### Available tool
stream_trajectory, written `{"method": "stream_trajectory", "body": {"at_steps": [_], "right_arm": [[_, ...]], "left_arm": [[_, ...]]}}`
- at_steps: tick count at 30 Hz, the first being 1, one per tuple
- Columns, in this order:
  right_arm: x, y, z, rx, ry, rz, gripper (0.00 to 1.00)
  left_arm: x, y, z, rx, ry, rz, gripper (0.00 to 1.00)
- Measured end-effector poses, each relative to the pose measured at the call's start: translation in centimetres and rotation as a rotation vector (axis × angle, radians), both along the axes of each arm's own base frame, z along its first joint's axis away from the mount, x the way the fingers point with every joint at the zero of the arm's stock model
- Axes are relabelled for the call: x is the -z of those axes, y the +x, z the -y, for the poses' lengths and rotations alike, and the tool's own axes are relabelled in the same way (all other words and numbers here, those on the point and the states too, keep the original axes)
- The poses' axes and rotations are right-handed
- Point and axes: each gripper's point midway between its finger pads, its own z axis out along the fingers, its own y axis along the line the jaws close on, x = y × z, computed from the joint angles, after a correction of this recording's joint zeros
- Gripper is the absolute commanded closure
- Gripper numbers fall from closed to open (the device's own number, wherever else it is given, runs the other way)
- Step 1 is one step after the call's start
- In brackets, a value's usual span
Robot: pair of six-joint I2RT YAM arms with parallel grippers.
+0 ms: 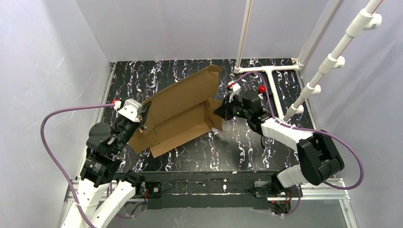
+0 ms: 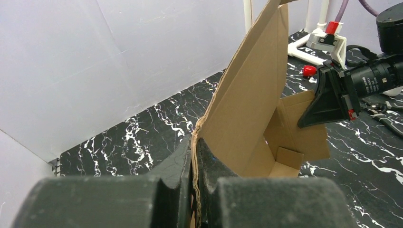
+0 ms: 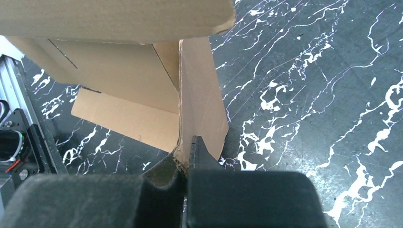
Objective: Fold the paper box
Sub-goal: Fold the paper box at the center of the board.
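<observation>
I had the paper box (image 1: 183,109) up near the middle of the bench (image 1: 223,152), caught between the two arms. From the overhead camera it read as a half-folded brown sheet. One long panel tilted up toward the far wall, a lower panel sloped down toward the near edge, and a short flap stood at the right end.

The left claw (image 2: 195,159) was pinched tight on the box's left edge. On its wrist camera the raw cardboard edge was sandwiched between the two dark fingers (image 2: 178,164), no gap to spare. The tall panel rose away from them, narrowing as it ran out of the top of the view.

The right claw (image 3: 186,154) was clamped too, this one on the outer edge of the right-end flap. Its wrist camera showed the thin flap running straight in between the fingers, standing upright over the black marbled surface, with the big panel overhanging across the top of the view. From the left wrist I could see that same claw, dark and wedge-shaped, biting the flap from the right.

I couldn't tell whether the near corner of the lower panel touched the bench or hung just above it.

A white pipe frame (image 1: 273,68) stood at the far right of the bench, apart from the box.
</observation>
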Motion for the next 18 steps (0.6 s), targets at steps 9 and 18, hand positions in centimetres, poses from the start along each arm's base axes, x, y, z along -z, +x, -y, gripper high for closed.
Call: {"method": "stream_trajectory", "body": {"at_steps": [9,18], "right_arm": [[-0.1,-0.4,-1.4,-0.019,0.004,0.025,0.75],[0.6,-1.2,-1.9,-0.111,-0.061,0.122,0.62]], "left_arm": [[0.5,-0.6,-0.1,-0.001,-0.05,-0.022,1.0],[0.6,-1.2,0.0,0.02,-0.067,-0.023,1.0]]}}
